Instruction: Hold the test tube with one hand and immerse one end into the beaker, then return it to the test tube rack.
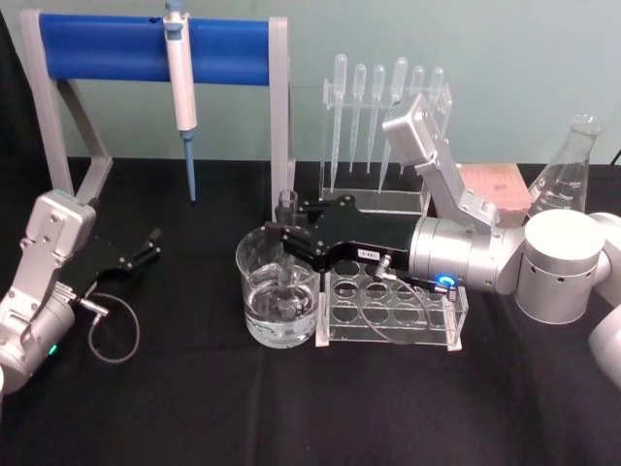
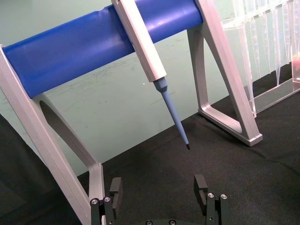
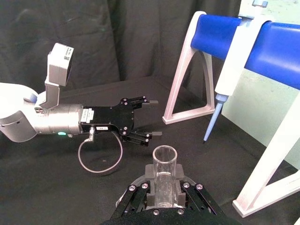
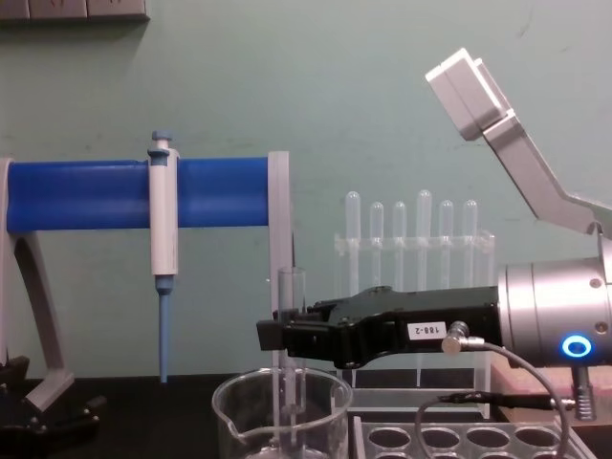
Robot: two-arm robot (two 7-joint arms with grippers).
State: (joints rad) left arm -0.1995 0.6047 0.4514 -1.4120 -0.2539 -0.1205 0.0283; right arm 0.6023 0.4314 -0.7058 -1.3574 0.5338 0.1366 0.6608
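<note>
1. Test tube (image 4: 290, 287) stands upright, its lower end down inside the beaker (image 1: 254, 291) and its rim well above the beaker's.
2. I see the right gripper (image 1: 281, 236) pinching the tube high up, reaching in over the test tube rack (image 1: 388, 316).
3. Beaker sits just left of the rack.
4. Left gripper (image 1: 150, 243) is parked low at far left, fingers spread, holding nothing.

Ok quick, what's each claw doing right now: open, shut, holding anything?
Left claw: open, empty, idle at the left of the table.
Right claw: shut on the test tube, whose lower end is inside the beaker.
</note>
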